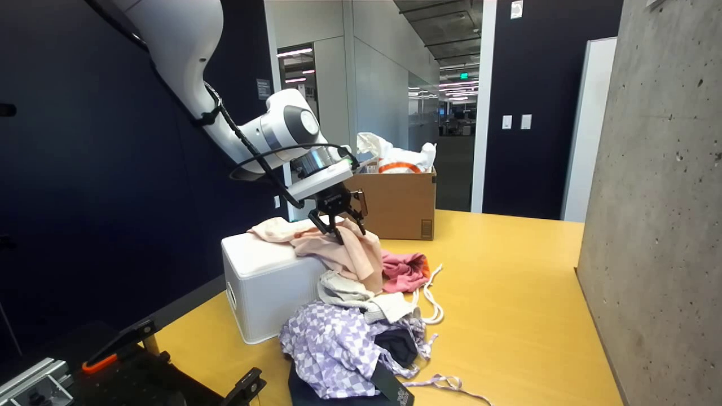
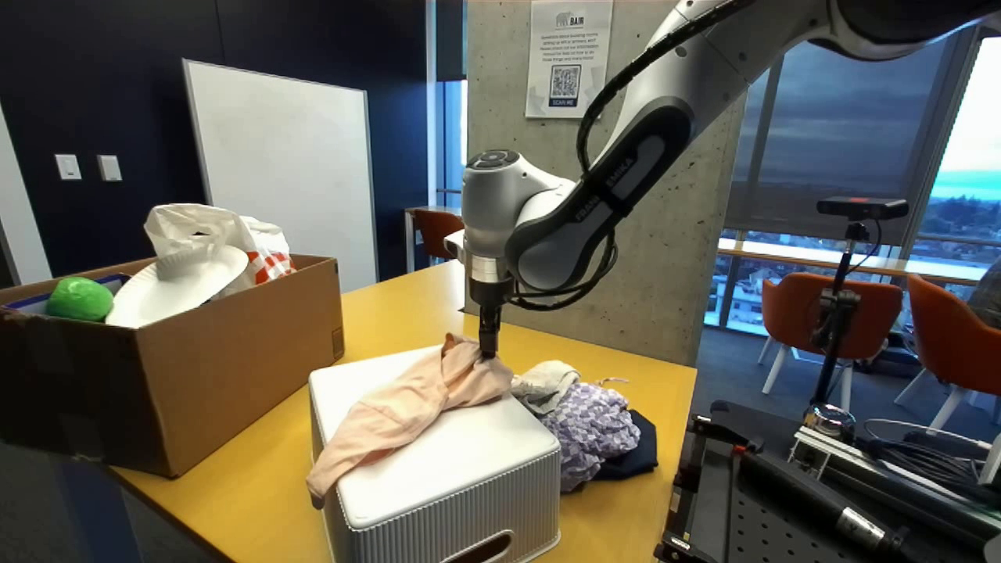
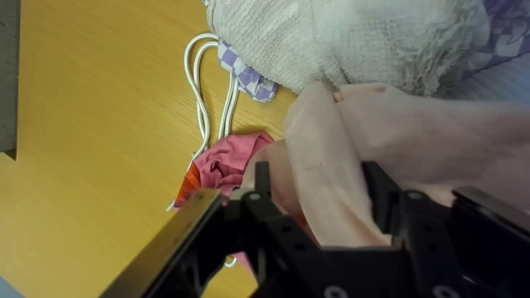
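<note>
My gripper [image 1: 351,234] is open, its two fingers on either side of a raised fold of peach cloth; it also shows in the wrist view [image 3: 315,174]. The peach cloth [image 2: 407,414] lies draped over the white ribbed box [image 2: 446,477] and hangs over one edge in an exterior view [image 1: 361,256]. In the wrist view, the fold [image 3: 327,165] stands between the fingers; whether they touch it I cannot tell. A cream knit cloth [image 3: 339,41], a pink cloth [image 3: 227,161] with white cords and a purple checkered cloth [image 1: 333,344] lie beside the box.
An open cardboard box [image 1: 395,203] with bags, paper plates and a green item [image 2: 80,299] stands on the yellow table [image 1: 507,293]. A concrete wall [image 1: 648,197] borders the table. Dark cloth [image 2: 629,453] lies under the purple one. Black equipment [image 2: 782,485] stands at a table edge.
</note>
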Robot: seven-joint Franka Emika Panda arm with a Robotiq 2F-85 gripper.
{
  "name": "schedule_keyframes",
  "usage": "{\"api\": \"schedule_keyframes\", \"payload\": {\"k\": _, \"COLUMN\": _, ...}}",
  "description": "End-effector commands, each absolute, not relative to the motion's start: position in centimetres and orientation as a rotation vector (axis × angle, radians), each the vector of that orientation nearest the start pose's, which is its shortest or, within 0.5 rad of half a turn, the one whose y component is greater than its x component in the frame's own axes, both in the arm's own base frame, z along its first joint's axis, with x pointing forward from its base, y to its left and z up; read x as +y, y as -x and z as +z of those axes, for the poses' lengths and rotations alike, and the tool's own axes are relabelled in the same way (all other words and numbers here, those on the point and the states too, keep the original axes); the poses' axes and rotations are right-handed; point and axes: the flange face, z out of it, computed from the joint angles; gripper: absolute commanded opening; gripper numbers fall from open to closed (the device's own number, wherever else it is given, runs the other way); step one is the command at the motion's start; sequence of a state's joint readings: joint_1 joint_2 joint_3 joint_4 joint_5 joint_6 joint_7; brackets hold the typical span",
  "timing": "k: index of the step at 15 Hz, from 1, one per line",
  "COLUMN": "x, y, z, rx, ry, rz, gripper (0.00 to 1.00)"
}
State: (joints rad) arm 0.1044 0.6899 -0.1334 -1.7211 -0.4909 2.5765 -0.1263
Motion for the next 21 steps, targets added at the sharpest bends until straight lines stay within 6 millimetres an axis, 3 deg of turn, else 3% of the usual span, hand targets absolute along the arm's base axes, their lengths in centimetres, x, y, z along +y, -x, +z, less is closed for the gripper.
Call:
{"api": "schedule_keyframes", "payload": {"k": 1, "x": 0.0, "y": -68.6, "z": 20.8, "rx": -0.937, "ry": 3.420, "rz": -0.272, "gripper": 0.28}}
{"api": "schedule_keyframes", "payload": {"k": 5, "x": 0.1, "y": -68.5, "z": 20.9, "rx": -0.925, "ry": 3.418, "rz": -0.278, "gripper": 0.00}}
{"api": "schedule_keyframes", "payload": {"k": 8, "x": 0.3, "y": -68.4, "z": 21.4, "rx": -0.868, "ry": 3.418, "rz": -0.286, "gripper": 0.00}}
{"api": "schedule_keyframes", "payload": {"k": 11, "x": 1.3, "y": -68.0, "z": 23.4, "rx": -0.739, "ry": 3.411, "rz": -0.290, "gripper": 0.00}}
{"api": "schedule_keyframes", "payload": {"k": 16, "x": 6.6, "y": -66.0, "z": 29.6, "rx": -0.629, "ry": 3.322, "rz": -0.352, "gripper": 0.00}}
{"api": "schedule_keyframes", "payload": {"k": 21, "x": 14.8, "y": -63.0, "z": 35.3, "rx": -0.669, "ry": 3.133, "rz": -0.167, "gripper": 0.00}}
